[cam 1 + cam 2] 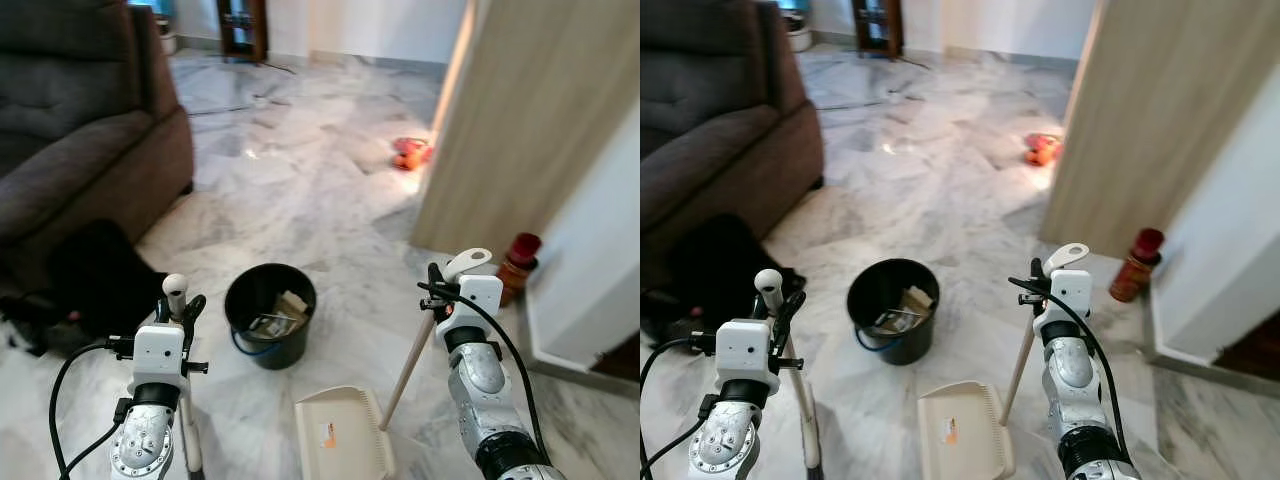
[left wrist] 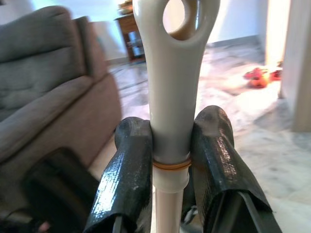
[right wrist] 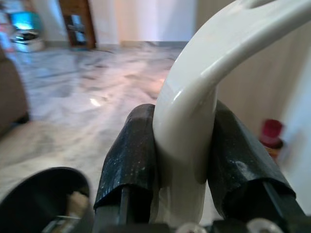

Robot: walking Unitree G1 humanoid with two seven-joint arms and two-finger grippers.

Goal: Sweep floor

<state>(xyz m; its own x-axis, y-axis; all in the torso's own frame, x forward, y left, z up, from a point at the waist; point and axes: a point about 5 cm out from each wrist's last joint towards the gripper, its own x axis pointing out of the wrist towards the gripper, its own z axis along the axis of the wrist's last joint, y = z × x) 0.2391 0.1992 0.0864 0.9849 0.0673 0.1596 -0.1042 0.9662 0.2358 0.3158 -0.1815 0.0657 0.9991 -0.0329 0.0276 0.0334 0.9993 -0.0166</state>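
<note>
My left gripper [image 1: 178, 306] is shut on the top of a pale broom handle [image 2: 175, 97], which stands upright at the lower left. My right gripper [image 1: 438, 282] is shut on the curved cream grip of the dustpan handle [image 3: 194, 111]. From that grip a wooden pole [image 1: 408, 368] slopes down to the cream dustpan [image 1: 340, 432], which rests on the marble floor between my arms. A black bucket [image 1: 270, 352] with scraps of rubbish inside stands just beyond the dustpan, a little left of centre.
A dark brown sofa [image 1: 90, 130] fills the left side, with a black bag [image 1: 100, 272] on the floor at its foot. A wooden panel [image 1: 520, 120] and white wall [image 1: 600, 250] close the right. A red canister [image 1: 520, 256] stands there. Something orange [image 1: 410, 152] lies farther off.
</note>
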